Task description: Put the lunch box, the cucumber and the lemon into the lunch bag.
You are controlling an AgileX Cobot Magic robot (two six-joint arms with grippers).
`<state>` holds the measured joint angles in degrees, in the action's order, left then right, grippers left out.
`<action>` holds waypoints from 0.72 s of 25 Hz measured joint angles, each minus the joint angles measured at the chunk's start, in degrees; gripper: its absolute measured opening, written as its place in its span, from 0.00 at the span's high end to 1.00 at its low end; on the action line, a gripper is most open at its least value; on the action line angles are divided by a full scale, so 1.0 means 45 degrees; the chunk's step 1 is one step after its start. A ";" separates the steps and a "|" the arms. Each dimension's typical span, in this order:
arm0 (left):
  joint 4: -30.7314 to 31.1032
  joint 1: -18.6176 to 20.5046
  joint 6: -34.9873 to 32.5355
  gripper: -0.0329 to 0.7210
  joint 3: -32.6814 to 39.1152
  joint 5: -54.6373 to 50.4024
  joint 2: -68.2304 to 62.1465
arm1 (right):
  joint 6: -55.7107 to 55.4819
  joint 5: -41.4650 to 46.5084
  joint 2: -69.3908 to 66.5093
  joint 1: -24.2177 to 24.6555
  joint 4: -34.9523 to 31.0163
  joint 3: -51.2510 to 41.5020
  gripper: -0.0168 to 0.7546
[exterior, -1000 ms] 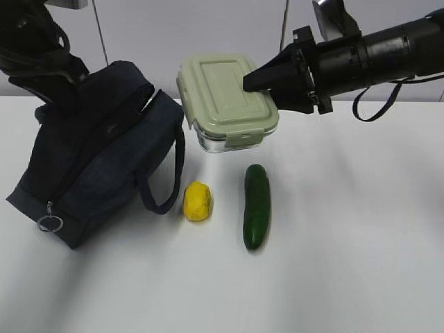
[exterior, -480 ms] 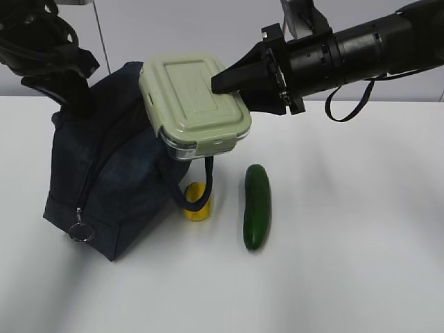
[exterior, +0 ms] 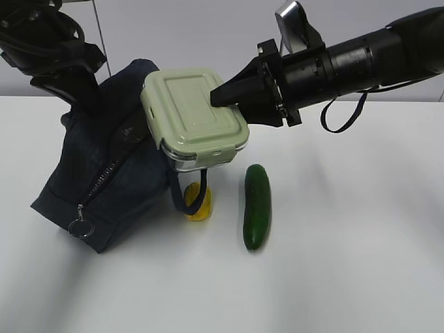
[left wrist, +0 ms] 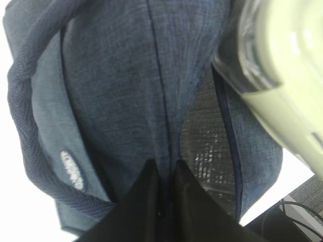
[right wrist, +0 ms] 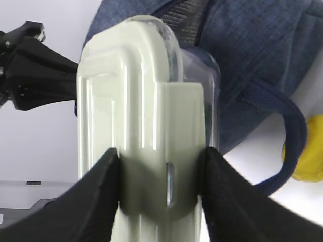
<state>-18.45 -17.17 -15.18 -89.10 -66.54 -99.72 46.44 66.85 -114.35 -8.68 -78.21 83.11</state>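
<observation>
The lunch bag (exterior: 104, 180) is the landmark here: it sits tilted on the table (exterior: 347, 263), its upper fabric pinched between the closed left fingers (left wrist: 164, 174), which hold one side of the mouth up. The wrist view shows only a narrow slit of dark lining beside that pinch. The lunch box (exterior: 194, 118) hangs in the air just right of and above the bag's mouth, clamped across its thickness by the right fingers (right wrist: 108, 171), spread about halfway and pressing on both sides. The likeliest trouble is that the box meets the bag's rim or zipper edge instead of the gap, since the opening looks slimmer than the box; a push there could shove the whole bag over or drag the fabric out of the left pinch. The box's smooth sides could also slip between the pads if it catches. The lemon (exterior: 200, 202) lies just right of the bag's base, partly behind a hanging handle loop (exterior: 195, 193), so a shifting bag might roll it. The cucumber (exterior: 256, 206) lies farther right of the bag, beyond the lemon, well apart from the bag.
</observation>
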 joint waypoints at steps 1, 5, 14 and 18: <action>-0.0051 0.0000 -0.0034 0.94 0.0000 0.0000 0.0000 | 0.0000 0.0000 -0.0138 0.0000 0.0000 0.0000 0.51; -0.0252 0.0000 -0.0109 0.94 0.0000 0.0000 0.0000 | 0.0073 0.0000 -0.0555 0.0000 0.0023 0.0000 0.51; -0.0819 0.0000 -0.0345 0.94 0.0000 0.0018 0.0000 | 0.0198 0.0000 -0.1359 0.0000 -0.0353 0.0026 0.51; -0.1151 0.0000 -0.0569 0.94 0.0000 -0.0006 0.0000 | 0.0586 -0.0072 -0.1562 -0.0156 -0.1060 0.0026 0.51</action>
<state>-23.63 -17.17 -17.74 -89.10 -66.57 -99.72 49.07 66.53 -121.38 -9.38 -82.98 83.23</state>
